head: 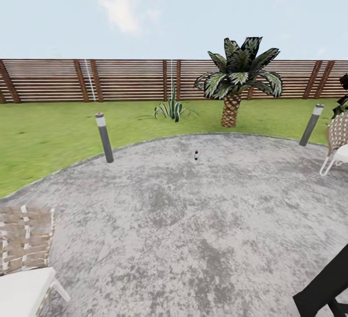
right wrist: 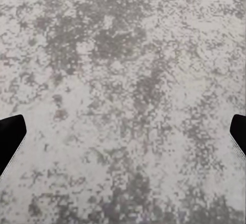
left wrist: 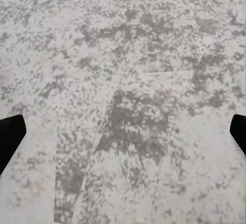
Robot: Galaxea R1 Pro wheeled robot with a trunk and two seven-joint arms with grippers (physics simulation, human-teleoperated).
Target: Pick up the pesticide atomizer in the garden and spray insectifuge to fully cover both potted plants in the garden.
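The pesticide atomizer (head: 196, 154) stands upright on the round mottled grey patio (head: 193, 239), a small slim dark bottle with a reddish top and a pale band, too small here to make out its trigger. It sits alone toward the patio's far edge, well apart from everything else, with the lawn (head: 48, 138) beginning just beyond it. On the grass behind it is a spiky low plant (head: 171, 109), and to its right a short palm (head: 237, 80) with a scaly brown trunk, both in front of the brown slatted fence (head: 121, 80). Two grey bollard lights (head: 104, 138) (head: 311, 124) stand at the patio's rim, and woven chairs (head: 24, 259) (head: 338, 143) sit at the near left and far right. The left gripper (left wrist: 123, 139) is spread wide over bare paving, holding and touching nothing; the right gripper (right wrist: 123, 139) is likewise spread wide and empty above the paving
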